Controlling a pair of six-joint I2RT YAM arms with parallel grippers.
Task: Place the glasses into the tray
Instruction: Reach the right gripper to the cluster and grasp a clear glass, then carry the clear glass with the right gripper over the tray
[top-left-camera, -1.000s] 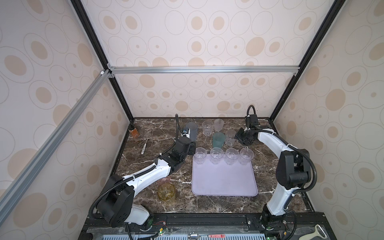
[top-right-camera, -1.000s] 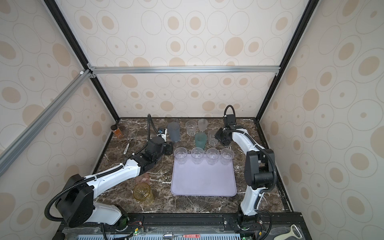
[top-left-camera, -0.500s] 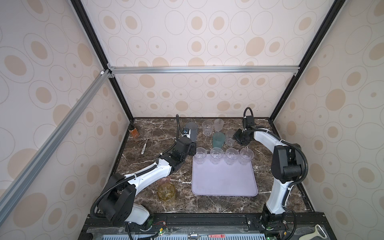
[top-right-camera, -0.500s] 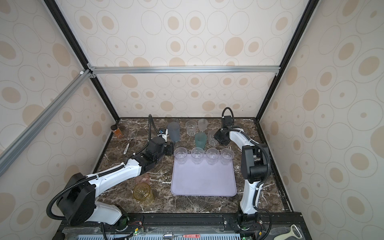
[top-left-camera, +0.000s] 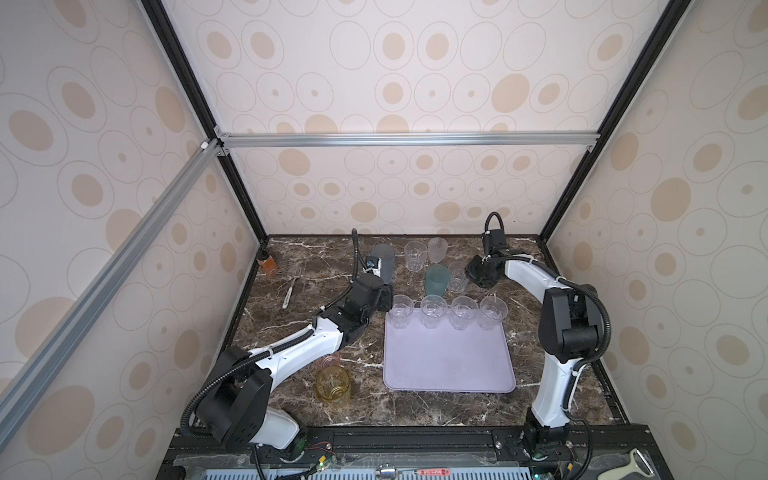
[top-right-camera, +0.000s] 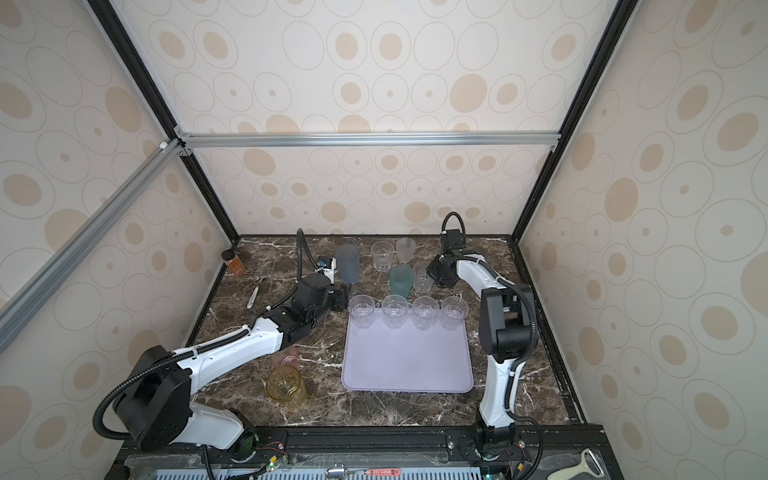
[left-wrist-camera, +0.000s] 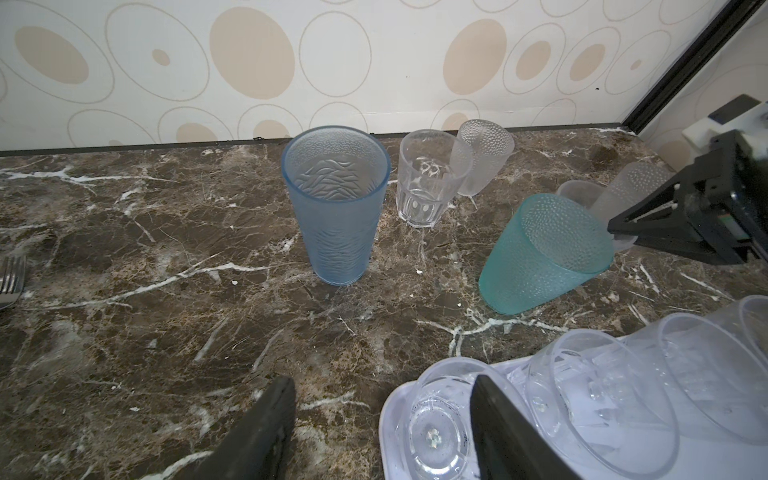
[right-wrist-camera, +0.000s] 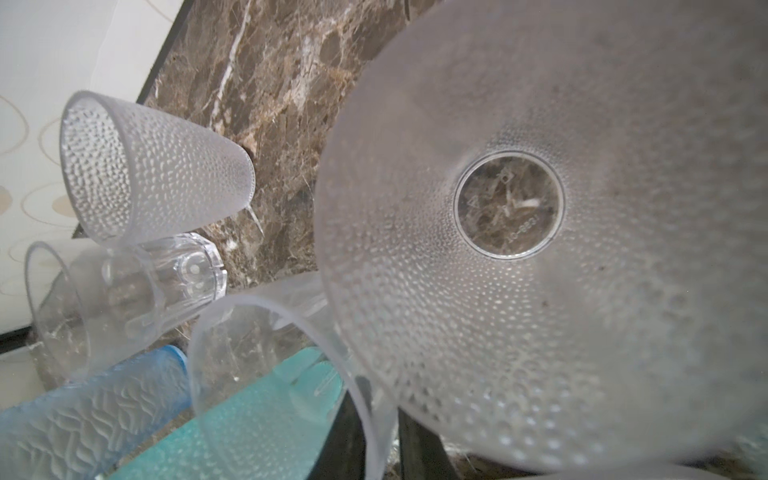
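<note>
The lavender tray carries several clear glasses in a row along its far edge. Behind it on the marble stand a teal glass, a tall blue-grey glass, a clear glass and a frosted glass. My right gripper is closing on the rim of a small clear glass, right beside a second frosted glass. My left gripper is open and holds nothing, at the tray's far left corner by the leftmost clear glass.
An amber-yellow glass and a pink glass, partly under my left arm, stand left of the tray. A fork and a small amber bottle lie at the far left. Walls close in the back and both sides.
My right gripper has shifted slightly toward the teal glass and its jaws are closing on the clear glass's rim. The left arm has stayed put.
</note>
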